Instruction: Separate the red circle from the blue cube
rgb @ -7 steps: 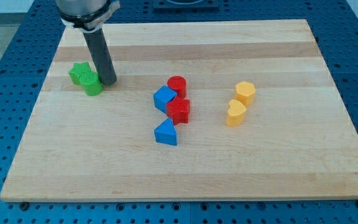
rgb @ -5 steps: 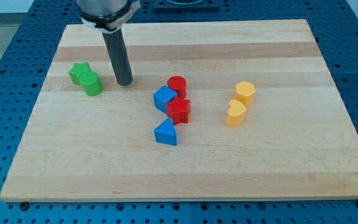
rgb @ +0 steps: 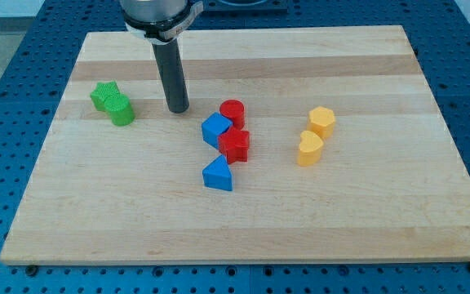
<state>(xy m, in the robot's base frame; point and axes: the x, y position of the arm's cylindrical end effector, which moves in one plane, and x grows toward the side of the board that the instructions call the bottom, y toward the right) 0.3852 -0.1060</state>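
The red circle (rgb: 232, 113) sits near the board's middle, touching the blue cube (rgb: 215, 130) just below and to its left. A red star-like block (rgb: 235, 145) touches both from below. My tip (rgb: 179, 109) rests on the board to the left of the red circle and above-left of the blue cube, apart from both by a short gap.
A blue triangle (rgb: 218, 175) lies below the cluster. Two green blocks (rgb: 113, 103) sit together at the left. A yellow hexagon (rgb: 322, 122) and a yellow heart (rgb: 309, 149) sit at the right. The wooden board (rgb: 243, 229) lies on a blue perforated table.
My tip has slid to the right, away from the green blocks and towards the red circle and blue cube. No block has moved.
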